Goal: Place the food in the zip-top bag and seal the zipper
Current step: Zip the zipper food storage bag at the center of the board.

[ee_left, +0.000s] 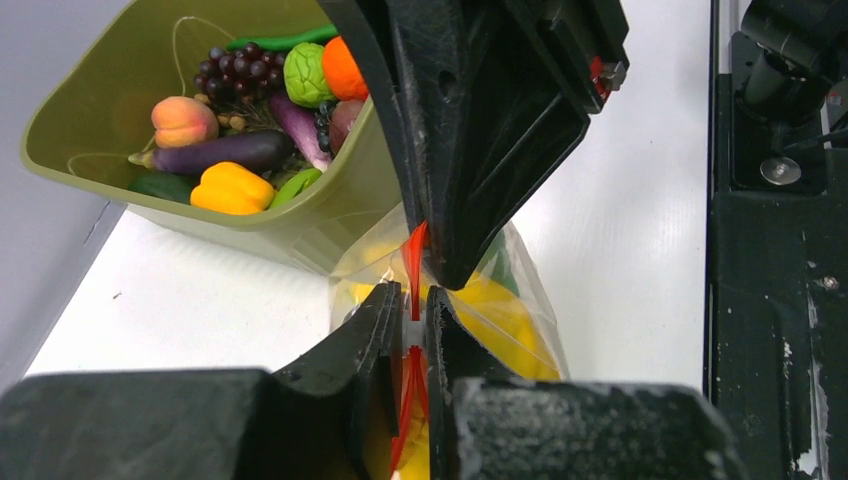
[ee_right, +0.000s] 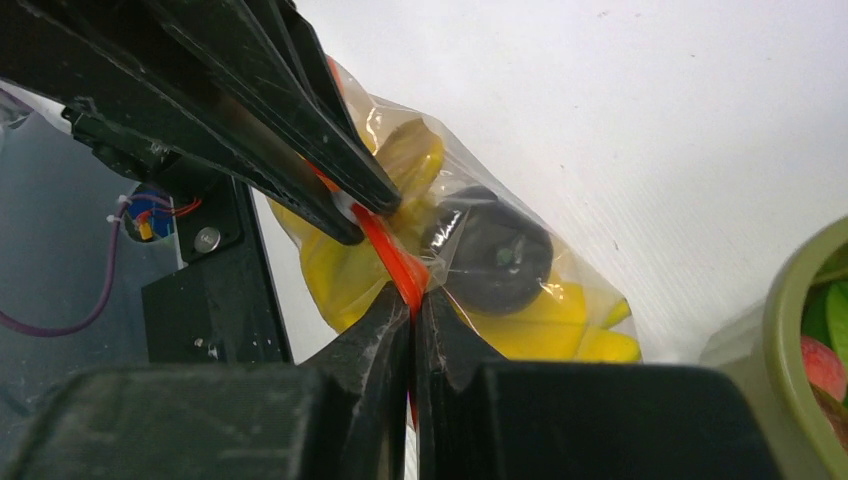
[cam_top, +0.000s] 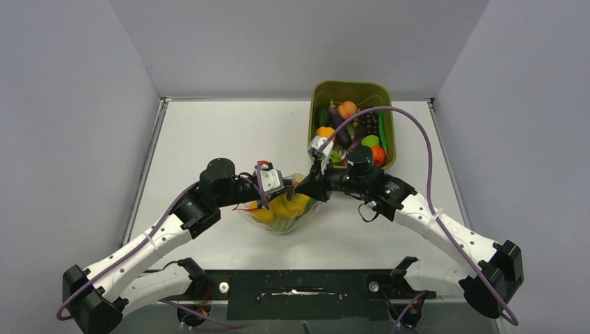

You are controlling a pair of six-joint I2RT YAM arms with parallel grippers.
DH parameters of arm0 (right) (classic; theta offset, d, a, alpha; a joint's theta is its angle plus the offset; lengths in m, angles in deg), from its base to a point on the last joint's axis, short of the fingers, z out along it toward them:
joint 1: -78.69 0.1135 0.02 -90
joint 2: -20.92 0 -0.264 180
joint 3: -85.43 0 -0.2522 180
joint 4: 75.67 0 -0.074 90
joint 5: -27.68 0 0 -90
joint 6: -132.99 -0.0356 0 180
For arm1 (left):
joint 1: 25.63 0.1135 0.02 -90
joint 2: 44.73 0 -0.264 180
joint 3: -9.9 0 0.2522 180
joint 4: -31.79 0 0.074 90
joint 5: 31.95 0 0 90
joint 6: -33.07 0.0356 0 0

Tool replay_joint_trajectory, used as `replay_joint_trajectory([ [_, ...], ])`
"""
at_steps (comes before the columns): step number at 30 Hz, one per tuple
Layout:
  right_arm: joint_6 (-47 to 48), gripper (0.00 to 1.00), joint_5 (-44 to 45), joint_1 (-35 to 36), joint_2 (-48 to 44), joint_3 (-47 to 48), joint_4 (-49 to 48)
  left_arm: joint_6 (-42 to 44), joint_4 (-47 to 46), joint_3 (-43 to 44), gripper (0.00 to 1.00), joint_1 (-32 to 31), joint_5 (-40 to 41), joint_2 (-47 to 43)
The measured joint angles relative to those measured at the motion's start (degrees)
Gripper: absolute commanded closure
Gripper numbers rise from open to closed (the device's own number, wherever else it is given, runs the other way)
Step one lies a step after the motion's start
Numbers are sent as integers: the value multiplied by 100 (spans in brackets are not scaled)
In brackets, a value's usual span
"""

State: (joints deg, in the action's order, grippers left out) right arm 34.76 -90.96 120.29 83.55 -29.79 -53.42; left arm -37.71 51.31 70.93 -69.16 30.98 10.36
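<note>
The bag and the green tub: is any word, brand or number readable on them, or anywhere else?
None can be read anywhere.
The bag and the green tub show no print.
A pale mark on the dark round thing inside the bag is too blurred to tell.

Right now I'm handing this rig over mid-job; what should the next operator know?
Left claw: shut on the zipper.
Right claw: shut on the same zipper, right beside the left one.
Zip-top bag: on the table near the olive tub, with yellow bananas inside.
Done: some food is bagged. More toy food sits in the tub.
Left: press the strip shut along its length. The views don't show how much is sealed.
</note>
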Motion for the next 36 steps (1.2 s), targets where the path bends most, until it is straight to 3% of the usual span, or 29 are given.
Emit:
replay_joint_trajectory([
  [9, -144, 100, -151, -455, -555, -752, -505, 79, 656, 157, 100, -101, 269, -98],
  [36, -262, 100, 278, -1440, -1027, -1121, -304, 160, 2107, 175, 100, -26, 1176, -942],
])
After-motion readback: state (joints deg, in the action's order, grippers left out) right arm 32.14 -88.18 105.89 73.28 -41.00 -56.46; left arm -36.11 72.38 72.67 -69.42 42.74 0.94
